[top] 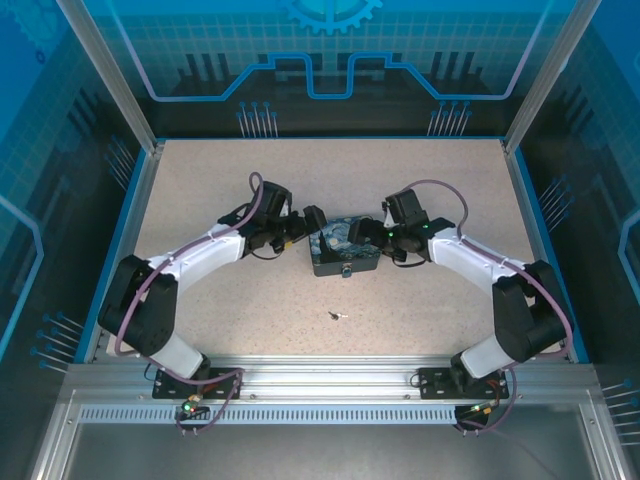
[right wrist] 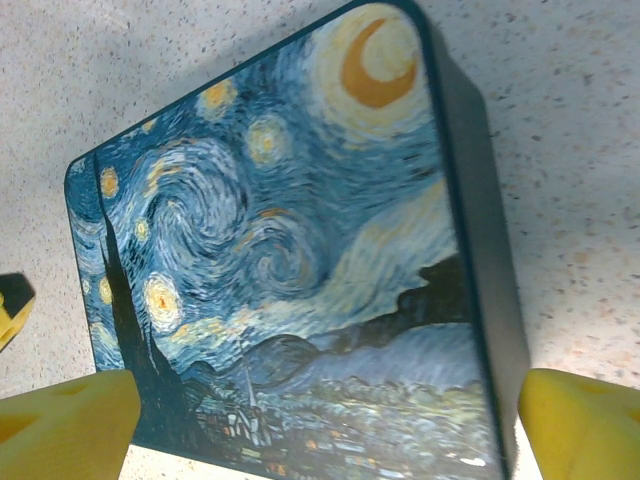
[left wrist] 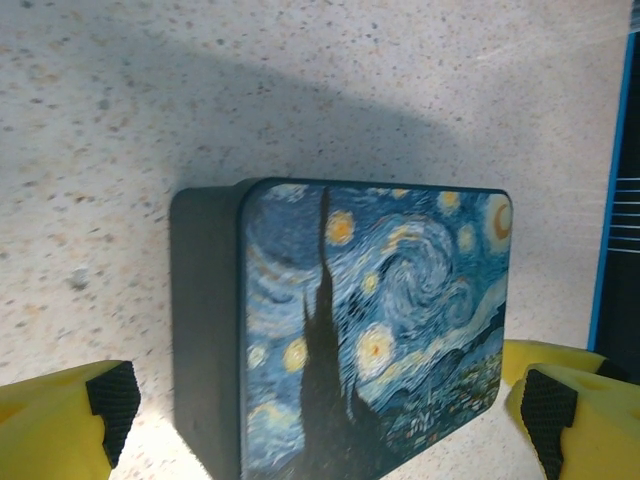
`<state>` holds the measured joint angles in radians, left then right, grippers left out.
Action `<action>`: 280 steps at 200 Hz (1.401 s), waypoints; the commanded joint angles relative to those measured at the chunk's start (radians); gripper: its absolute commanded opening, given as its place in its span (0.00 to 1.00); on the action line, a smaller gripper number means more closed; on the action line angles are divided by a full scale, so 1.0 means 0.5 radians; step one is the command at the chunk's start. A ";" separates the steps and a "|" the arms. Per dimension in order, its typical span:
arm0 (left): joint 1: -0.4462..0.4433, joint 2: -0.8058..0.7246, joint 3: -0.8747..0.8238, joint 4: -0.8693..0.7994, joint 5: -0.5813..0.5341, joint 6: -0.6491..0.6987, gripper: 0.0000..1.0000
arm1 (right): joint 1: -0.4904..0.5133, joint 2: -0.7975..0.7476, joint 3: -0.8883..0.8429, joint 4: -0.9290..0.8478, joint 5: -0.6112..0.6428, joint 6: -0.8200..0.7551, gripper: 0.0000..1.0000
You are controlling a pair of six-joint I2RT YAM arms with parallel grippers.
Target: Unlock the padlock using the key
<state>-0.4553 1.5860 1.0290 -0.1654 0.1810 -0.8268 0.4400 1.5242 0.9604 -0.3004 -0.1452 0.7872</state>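
Yellow, black-padded fingers (left wrist: 50,425) of the left end effector (left wrist: 328,405) stood wide apart and released in the bottom corners of the left wrist view. They straddled a rectangular box painted with a blue-and-yellow starry night and dark sides (left wrist: 370,330). A strip of bare surface showed between the left finger and the box's dark side. The right end effector (right wrist: 325,420) was likewise spread and released, its yellow fingers (right wrist: 60,430) flanking the same box.

From above, the two end effectors faced each other across the box, one at its left end and one at its right end. The box sat near the middle of the speckled beige surface (top: 200,200). A tiny metallic padlock (top: 346,270) hung at the box's near side. A small silvery metal key (top: 338,315) lay alone on bare surface nearer the arm bases, apart from the box and between the two arms. Open surface stretched beyond the box to the far edge and out to both blue-rimmed sides (top: 527,210).
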 commanded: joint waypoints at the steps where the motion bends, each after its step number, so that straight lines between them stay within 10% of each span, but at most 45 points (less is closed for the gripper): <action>1: -0.007 0.101 0.021 0.172 0.121 -0.070 0.99 | 0.053 0.038 0.070 0.024 0.072 0.065 0.98; 184: 0.010 0.414 0.307 0.249 0.146 -0.077 0.99 | 0.074 0.013 0.097 -0.040 0.144 0.071 0.99; 280: 0.252 -0.153 -0.058 0.050 0.146 0.060 0.99 | 0.214 -0.550 -0.135 -0.372 0.116 -0.412 0.90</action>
<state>-0.3279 1.5948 1.0538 -0.0845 0.2325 -0.8387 0.4904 1.2877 0.9337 -0.4038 -0.0364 0.7132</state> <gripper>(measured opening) 0.989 0.928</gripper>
